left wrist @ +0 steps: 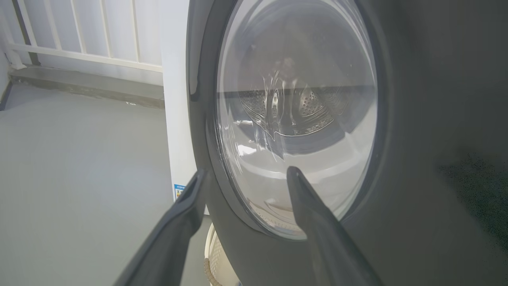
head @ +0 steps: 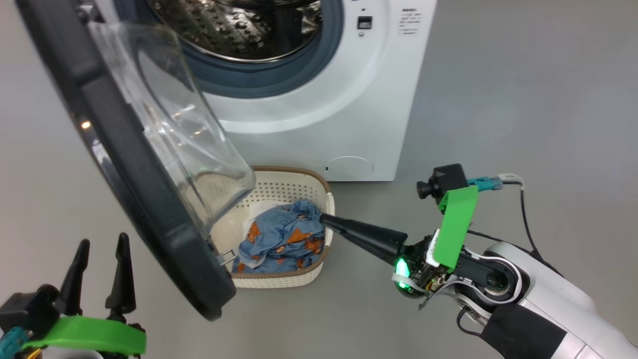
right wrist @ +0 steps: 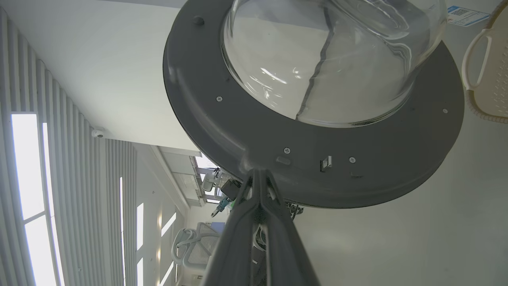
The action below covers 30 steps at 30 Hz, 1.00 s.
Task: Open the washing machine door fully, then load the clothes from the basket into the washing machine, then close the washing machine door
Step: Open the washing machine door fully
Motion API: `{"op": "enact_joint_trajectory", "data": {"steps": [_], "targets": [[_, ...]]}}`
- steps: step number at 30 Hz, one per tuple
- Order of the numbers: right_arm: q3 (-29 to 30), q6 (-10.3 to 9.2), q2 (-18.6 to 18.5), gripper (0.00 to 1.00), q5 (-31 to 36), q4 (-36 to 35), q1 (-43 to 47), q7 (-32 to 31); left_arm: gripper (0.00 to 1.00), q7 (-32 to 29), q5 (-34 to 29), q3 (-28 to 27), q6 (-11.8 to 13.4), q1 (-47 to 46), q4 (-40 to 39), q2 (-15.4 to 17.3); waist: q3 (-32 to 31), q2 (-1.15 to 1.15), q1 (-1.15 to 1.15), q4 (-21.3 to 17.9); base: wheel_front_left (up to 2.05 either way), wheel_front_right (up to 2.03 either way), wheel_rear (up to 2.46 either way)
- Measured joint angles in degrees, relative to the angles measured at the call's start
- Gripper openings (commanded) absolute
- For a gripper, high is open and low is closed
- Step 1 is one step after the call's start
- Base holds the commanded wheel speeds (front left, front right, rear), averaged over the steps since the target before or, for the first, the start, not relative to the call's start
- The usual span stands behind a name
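Head cam: door (head: 124,164) hangs open over the basket (head: 294,187), clothes (head: 284,237) inside, washer (head: 339,99) behind. My L gripper (head: 102,247) is spread wide and empty, lower left. R gripper (head: 324,218) is pinched shut, tip at basket's right rim. L wrist: door glass right ahead btw my fingers (left wrist: 309,206). R wrist: tip points at door's frame.

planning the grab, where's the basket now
Head view, centre: the basket sits on the floor before the washing machine, partly behind the open door, right end effector at its right rim.
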State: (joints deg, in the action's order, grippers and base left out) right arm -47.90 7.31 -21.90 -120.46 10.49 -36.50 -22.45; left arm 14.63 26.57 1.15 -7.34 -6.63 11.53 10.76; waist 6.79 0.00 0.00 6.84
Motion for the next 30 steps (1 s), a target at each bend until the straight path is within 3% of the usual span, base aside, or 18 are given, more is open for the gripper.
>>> {"op": "enact_joint_trajectory", "data": {"steps": [1, 2, 12, 19, 24, 30], "targets": [[0.4, 0.0, 0.0, 0.76, 0.2, -0.2, 0.3, 0.7, 1.0, 0.0, 0.0, 0.0, 0.0, 0.2, 0.0, 0.0, -0.1, 0.0, 0.0, -0.4, 0.0, 0.0, 0.0], [0.7, 0.0, -0.1, 1.0, 0.8, -0.4, 0.5, 1.5, 1.0, 0.0, 0.0, 0.0, 0.0, 0.5, 0.0, -0.1, -0.2, 0.0, 0.0, -0.8, 0.0, 0.0, 0.0], [8.0, 0.0, 0.6, 1.0, 10.0, -2.4, 3.8, 11.4, 1.0, 0.0, -0.3, -0.2, 0.0, 0.9, -0.6, -0.8, -1.0, 0.0, 0.0, -3.2, 0.0, 0.0, 0.0], [14.9, 0.0, 2.4, 1.0, 18.8, -3.2, 6.0, 21.9, 1.0, 0.0, -0.3, -0.3, 0.0, 1.0, -0.7, -0.8, -1.1, 0.0, 0.0, -3.8, 0.0, 0.0, 0.0], [15.7, 0.0, 1.1, 1.0, 33.6, 1.0, 6.1, 33.4, 1.0, 0.0, -0.3, -0.6, 0.0, 1.3, -0.7, -0.8, -1.4, 0.0, 0.0, -4.0, 0.0, 0.0, 0.0], [20.6, 0.0, 1.7, 1.0, 49.7, 7.5, 6.4, 36.7, 1.0, 0.0, -0.3, -1.5, 0.0, 2.5, -0.8, -0.9, -1.7, 0.0, 0.0, -4.7, 0.0, 0.0, 0.0]]}}
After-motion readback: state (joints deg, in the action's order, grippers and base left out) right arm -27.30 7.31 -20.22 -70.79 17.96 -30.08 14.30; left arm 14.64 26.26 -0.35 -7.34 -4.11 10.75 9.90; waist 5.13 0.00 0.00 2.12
